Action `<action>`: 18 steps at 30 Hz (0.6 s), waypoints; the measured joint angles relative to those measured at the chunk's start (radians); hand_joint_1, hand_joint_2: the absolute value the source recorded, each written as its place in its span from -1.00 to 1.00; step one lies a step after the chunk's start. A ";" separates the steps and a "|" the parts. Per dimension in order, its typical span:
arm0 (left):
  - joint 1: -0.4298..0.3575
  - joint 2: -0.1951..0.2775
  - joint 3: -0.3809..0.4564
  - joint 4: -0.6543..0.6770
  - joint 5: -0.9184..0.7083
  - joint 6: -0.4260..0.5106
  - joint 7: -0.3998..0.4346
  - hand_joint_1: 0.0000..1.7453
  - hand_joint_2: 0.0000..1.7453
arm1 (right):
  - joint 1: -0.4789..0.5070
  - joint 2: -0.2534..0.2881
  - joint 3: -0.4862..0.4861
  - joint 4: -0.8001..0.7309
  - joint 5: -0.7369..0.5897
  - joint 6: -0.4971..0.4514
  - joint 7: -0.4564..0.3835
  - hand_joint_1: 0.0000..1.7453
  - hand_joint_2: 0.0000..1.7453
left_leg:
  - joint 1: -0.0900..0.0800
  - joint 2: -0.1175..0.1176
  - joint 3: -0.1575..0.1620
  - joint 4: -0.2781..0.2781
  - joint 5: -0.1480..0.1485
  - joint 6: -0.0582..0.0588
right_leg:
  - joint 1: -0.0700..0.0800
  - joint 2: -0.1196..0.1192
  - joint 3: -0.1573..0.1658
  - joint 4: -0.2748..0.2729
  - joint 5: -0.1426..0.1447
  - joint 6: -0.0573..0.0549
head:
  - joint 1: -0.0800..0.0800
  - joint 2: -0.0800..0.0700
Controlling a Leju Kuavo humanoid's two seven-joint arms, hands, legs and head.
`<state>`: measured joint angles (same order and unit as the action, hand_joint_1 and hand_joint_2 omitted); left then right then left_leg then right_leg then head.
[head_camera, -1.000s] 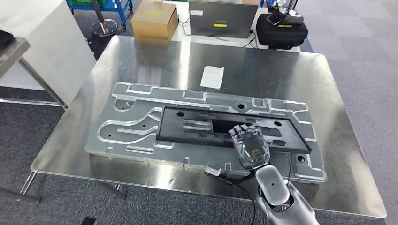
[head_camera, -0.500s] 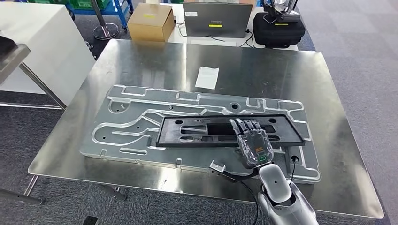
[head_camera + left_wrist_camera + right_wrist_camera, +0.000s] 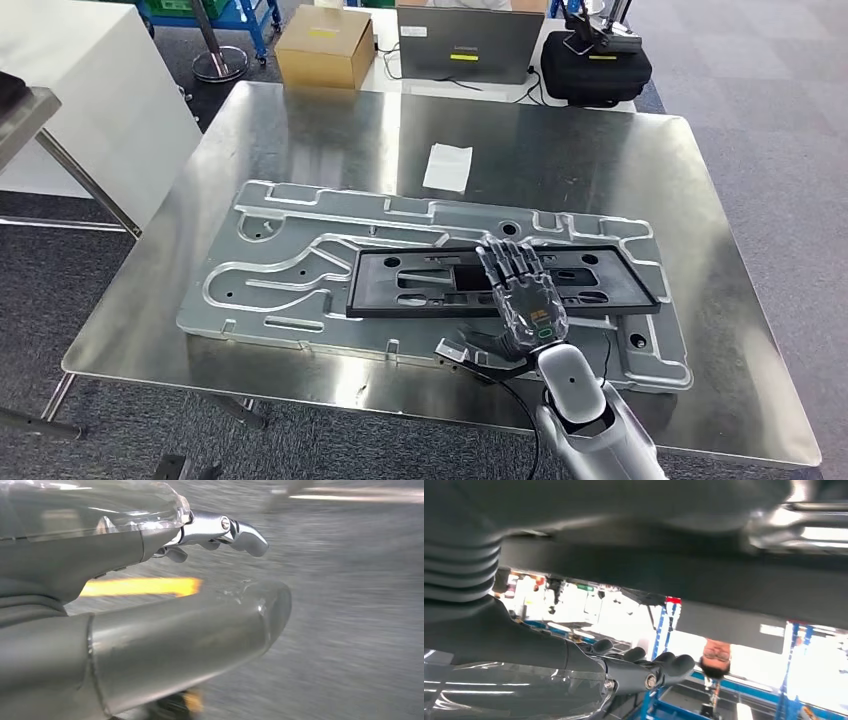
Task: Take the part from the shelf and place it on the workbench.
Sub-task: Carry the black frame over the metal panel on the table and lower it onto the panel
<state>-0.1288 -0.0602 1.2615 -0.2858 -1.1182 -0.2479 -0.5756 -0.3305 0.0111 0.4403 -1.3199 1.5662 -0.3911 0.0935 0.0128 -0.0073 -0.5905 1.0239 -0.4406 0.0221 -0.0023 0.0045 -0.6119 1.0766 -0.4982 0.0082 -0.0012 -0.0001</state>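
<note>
Overhead, the steel counter [image 3: 300, 130] stood on grey carpet [image 3: 770, 120]; the right hand [image 3: 523, 297], fingers [image 3: 507, 261] spread, hovered over the black part [image 3: 420, 285].

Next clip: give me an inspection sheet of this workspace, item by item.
Surface: steel workbench, bare metal at the far end.
Job's things: black part lying flat on a machined fixture plate.
Clutter: white paper slip beyond the plate.
Hands: right hand over the part, fingers spread, holding nothing; left hand hangs over blurred floor, grip unclear.
Cables: black cable at the right wrist.
Surroundings: cardboard box, laptop, black case, grey carpet.
</note>
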 joint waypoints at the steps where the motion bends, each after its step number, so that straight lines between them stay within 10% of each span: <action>1: -0.011 -0.010 0.000 -0.009 0.011 -0.011 -0.011 -1.00 -1.00 | -0.004 0.004 -0.002 0.006 0.001 0.004 0.000 -1.00 -1.00 | 0.000 0.000 -0.001 -0.001 0.001 0.004 | -0.002 0.000 -0.025 0.054 -0.030 0.005 | 0.002 0.000; 3: -0.021 -0.024 0.000 -0.021 0.015 -0.018 -0.017 -1.00 -1.00 | -0.007 0.010 -0.003 0.018 0.002 0.007 0.000 -1.00 -1.00 | -0.001 0.000 -0.002 -0.001 0.001 0.006 | -0.004 -0.001 -0.087 0.179 -0.084 0.011 | 0.004 0.000; 5: -0.023 -0.036 0.000 -0.028 0.015 -0.021 -0.018 -1.00 -1.00 | -0.006 0.014 -0.003 0.029 0.002 0.008 0.000 -1.00 -1.00 | -0.002 0.002 -0.002 0.000 0.002 0.006 | -0.004 -0.001 -0.107 0.212 -0.076 0.011 | 0.005 0.000; 9: -0.027 -0.051 -0.002 -0.038 0.015 -0.022 -0.019 -1.00 -1.00 | -0.013 0.018 -0.005 0.038 0.002 0.009 0.001 -1.00 -1.00 | -0.006 0.001 -0.001 0.002 0.005 0.001 | 0.005 -0.001 0.002 -0.015 0.040 -0.015 | 0.004 0.000; 13: -0.028 -0.056 -0.005 -0.044 0.015 -0.022 -0.020 -1.00 -1.00 | -0.017 0.023 -0.005 0.042 0.002 0.009 0.001 -1.00 -1.00 | -0.006 0.001 -0.008 0.002 0.009 -0.019 | 0.008 -0.004 0.016 -0.063 0.056 -0.027 | 0.005 0.000; 18: -0.029 -0.059 -0.007 -0.048 0.015 -0.022 -0.020 -1.00 -1.00 | -0.019 0.031 -0.005 0.050 0.002 0.009 0.000 -1.00 -1.00 | -0.003 0.002 -0.083 0.217 -0.142 -0.039 | -0.001 -0.011 -0.001 -0.079 0.085 -0.044 | -0.005 0.000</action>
<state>-0.1576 -0.1189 1.2544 -0.3338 -1.1029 -0.2699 -0.5959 -0.3497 0.0423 0.4349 -1.2699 1.5682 -0.3820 0.0939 0.0103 -0.0057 -0.6735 1.2413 -0.5825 -0.0165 -0.0035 -0.0061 -0.6129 0.9979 -0.4137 -0.0360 -0.0058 -0.0001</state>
